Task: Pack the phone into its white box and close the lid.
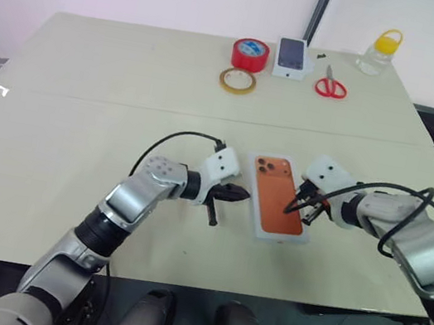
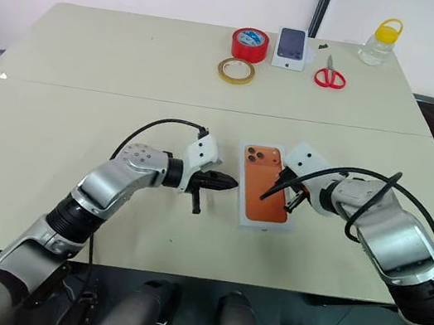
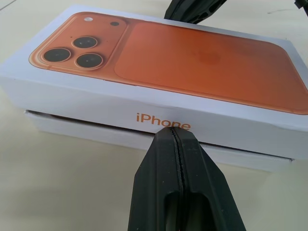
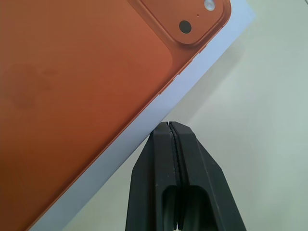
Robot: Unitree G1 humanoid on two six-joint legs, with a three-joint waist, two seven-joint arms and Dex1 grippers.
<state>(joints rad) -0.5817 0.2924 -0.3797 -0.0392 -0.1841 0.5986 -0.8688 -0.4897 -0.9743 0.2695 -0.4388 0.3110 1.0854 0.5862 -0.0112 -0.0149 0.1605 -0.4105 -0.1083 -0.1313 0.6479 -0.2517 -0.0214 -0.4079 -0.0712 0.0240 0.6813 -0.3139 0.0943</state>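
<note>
The white box lies at the table's front centre with the lid (image 1: 278,197) on it; the lid's top bears an orange phone picture with three lenses. In the left wrist view the base (image 3: 72,129) shows as a white strip under the lid (image 3: 192,53), with a thin dark gap between them. The phone itself is hidden. My left gripper (image 1: 243,193) is shut and empty, its tip right at the box's left side (image 3: 173,131). My right gripper (image 1: 293,210) is shut and empty, with its tip just outside the lid's right edge (image 4: 168,126).
At the table's far side stand a red tape roll (image 1: 249,54), a yellowish tape ring (image 1: 238,81), a small white box with a dark phone picture (image 1: 293,57), red scissors (image 1: 330,87) and a clear jar with a yellow lid (image 1: 380,50).
</note>
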